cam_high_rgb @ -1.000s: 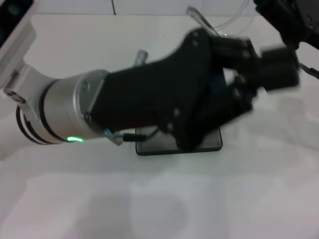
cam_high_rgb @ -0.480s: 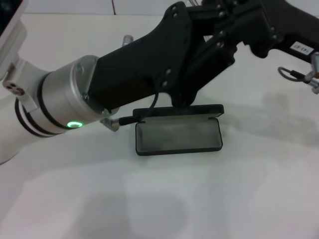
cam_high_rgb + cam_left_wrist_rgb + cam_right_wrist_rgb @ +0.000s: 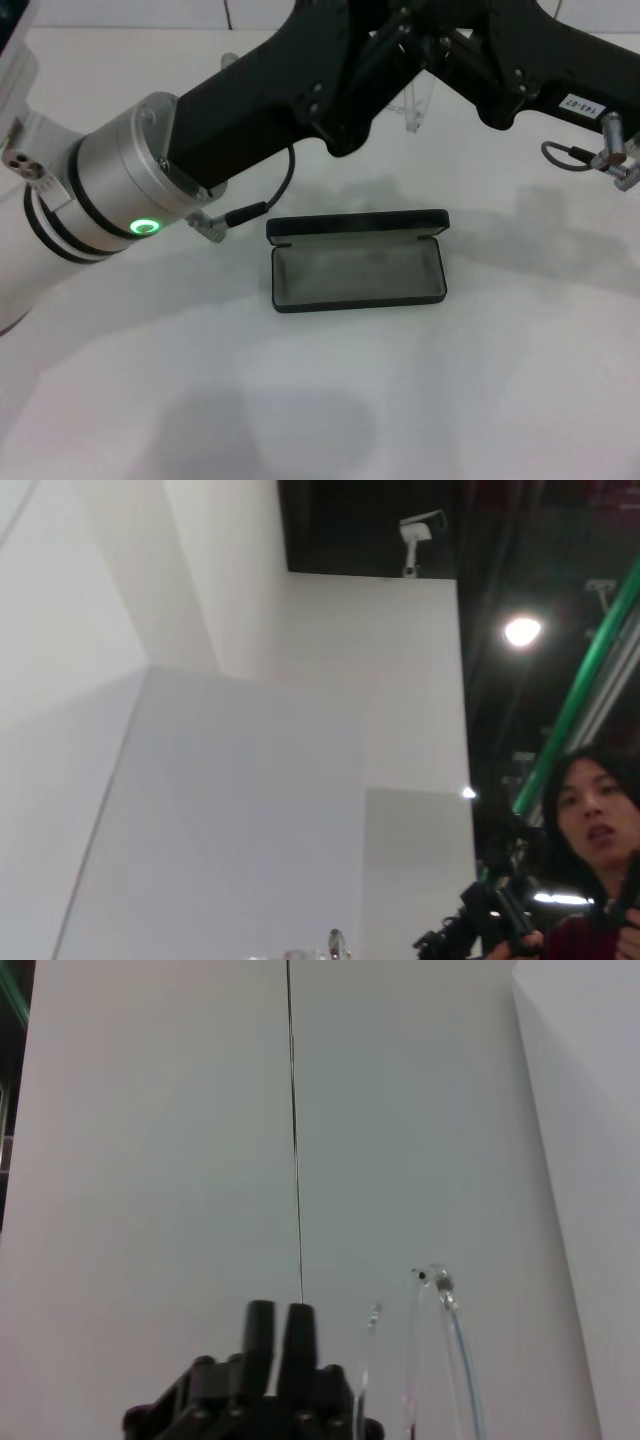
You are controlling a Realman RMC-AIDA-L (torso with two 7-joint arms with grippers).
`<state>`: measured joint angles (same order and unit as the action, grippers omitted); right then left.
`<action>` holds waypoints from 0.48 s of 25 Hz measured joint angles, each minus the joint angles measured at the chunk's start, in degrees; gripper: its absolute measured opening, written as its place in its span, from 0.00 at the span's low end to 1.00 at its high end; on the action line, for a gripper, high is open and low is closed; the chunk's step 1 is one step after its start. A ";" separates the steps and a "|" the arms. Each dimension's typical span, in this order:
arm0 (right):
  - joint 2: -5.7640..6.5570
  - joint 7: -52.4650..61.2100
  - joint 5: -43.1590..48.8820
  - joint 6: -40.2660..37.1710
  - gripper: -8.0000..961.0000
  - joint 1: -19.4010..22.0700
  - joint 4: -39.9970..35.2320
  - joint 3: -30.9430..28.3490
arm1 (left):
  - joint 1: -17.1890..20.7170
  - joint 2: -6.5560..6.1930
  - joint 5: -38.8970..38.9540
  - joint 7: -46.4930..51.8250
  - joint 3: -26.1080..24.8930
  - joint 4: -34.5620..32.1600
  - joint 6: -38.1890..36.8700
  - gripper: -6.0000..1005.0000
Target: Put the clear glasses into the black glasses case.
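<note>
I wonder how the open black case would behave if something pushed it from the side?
The case lies flat and low on the table, so it seems unlikely to tip or roll. Nothing holds it on that smooth white surface, so it would probably slide. Its raised lid may swing on the hinge.

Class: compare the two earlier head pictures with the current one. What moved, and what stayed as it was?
Both grippers moved back away from the case: the left gripper, which covered most of it a second ago, now meets the right gripper above and behind it, with the glasses held up between them. The open case, now fully uncovered and without glasses inside, has not moved on the table.
</note>
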<state>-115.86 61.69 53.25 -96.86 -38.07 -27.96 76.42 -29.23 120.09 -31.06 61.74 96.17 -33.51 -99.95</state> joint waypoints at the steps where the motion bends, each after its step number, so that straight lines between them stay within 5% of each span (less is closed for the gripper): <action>1: 0.00 0.00 0.00 0.00 0.12 0.00 0.00 0.00 | 0.00 0.00 0.00 0.00 0.00 0.00 0.00 0.08; 12: 0.12 -0.42 0.37 0.92 0.12 0.01 -0.21 0.04 | -0.65 -0.12 0.41 0.36 -0.38 0.97 2.84 0.08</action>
<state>-115.74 61.27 53.62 -95.94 -38.07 -28.17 76.46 -29.88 119.97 -30.65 62.10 95.79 -32.54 -97.11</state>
